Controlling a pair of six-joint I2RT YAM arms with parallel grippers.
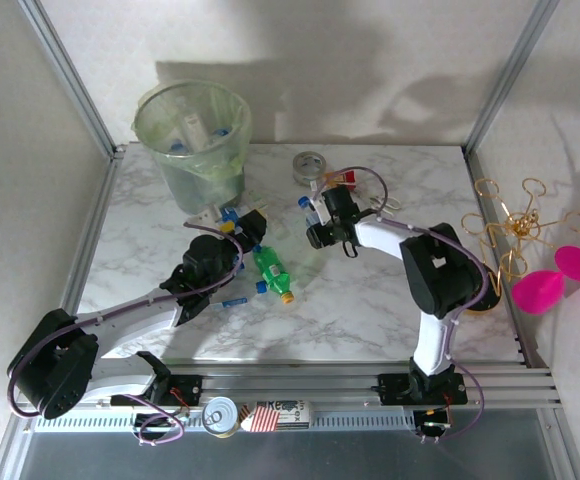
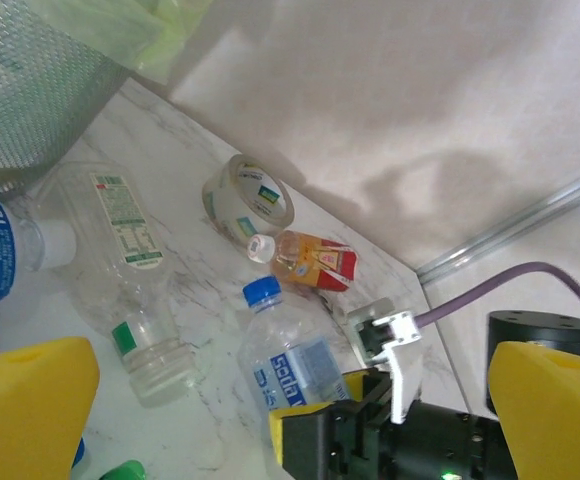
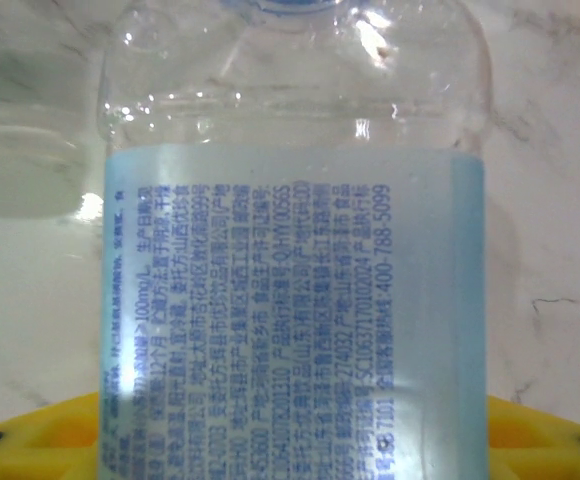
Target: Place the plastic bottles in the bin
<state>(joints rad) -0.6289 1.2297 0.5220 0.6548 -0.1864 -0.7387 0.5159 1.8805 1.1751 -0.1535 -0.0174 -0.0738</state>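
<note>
Now, your right fingers (image 3: 545,440) flank the clear blue-capped bottle (image 3: 290,260), right of the bin (image 1: 192,140); whether they pinch yet, I cannot tell. It should be light, thin-walled and slick (it dents), so hold the labelled belly gently. Your left fingers (image 2: 30,400) stand spread, empty.
</note>
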